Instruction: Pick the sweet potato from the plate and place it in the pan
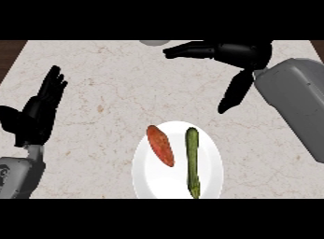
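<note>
Sweet potato (160, 145): lying on the white plate (145, 172), left half, tilted, beside a green cucumber (192, 161).
Right hand (233, 53): far right above the counter (109, 79), fingers spread and released, holding nothing; well apart from the sweet potato, far of it.
Left hand (37, 112): left edge, fingers straight, resting.
Grey rim (153, 42): barely showing at far edge, identity unclear.

Light marble counter (109, 84) with a white plate (145, 177) sitting on it, at its near edge.
</note>
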`<move>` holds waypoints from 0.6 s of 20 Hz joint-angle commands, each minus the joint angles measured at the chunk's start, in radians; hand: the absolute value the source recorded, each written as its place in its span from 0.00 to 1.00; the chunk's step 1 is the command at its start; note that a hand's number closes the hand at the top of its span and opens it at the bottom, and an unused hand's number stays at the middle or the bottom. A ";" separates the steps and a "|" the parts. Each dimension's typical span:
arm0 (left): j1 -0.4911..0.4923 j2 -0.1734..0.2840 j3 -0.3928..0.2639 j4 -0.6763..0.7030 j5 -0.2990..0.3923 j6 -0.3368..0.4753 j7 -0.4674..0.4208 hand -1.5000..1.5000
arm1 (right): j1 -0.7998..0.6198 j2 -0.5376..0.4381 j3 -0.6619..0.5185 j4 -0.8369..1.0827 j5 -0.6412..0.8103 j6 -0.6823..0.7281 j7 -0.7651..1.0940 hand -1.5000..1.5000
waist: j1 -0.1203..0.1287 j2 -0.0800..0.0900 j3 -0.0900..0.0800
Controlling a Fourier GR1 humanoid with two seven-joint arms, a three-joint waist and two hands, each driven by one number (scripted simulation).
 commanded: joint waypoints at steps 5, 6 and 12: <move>-0.007 -0.052 0.001 -0.007 -0.038 0.024 0.031 0.50 | -0.041 0.132 -0.002 -0.008 0.054 0.059 0.027 0.00 | -0.009 -0.003 0.000; -0.016 -0.006 0.014 -0.039 -0.041 0.002 0.059 0.50 | -0.084 0.152 -0.020 0.007 0.026 0.101 0.085 0.00 | -0.006 -0.004 0.000; 0.038 -0.047 0.005 -0.047 -0.064 0.020 0.043 0.50 | 0.015 0.164 0.038 -0.130 0.021 0.175 0.092 0.00 | -0.014 -0.006 0.000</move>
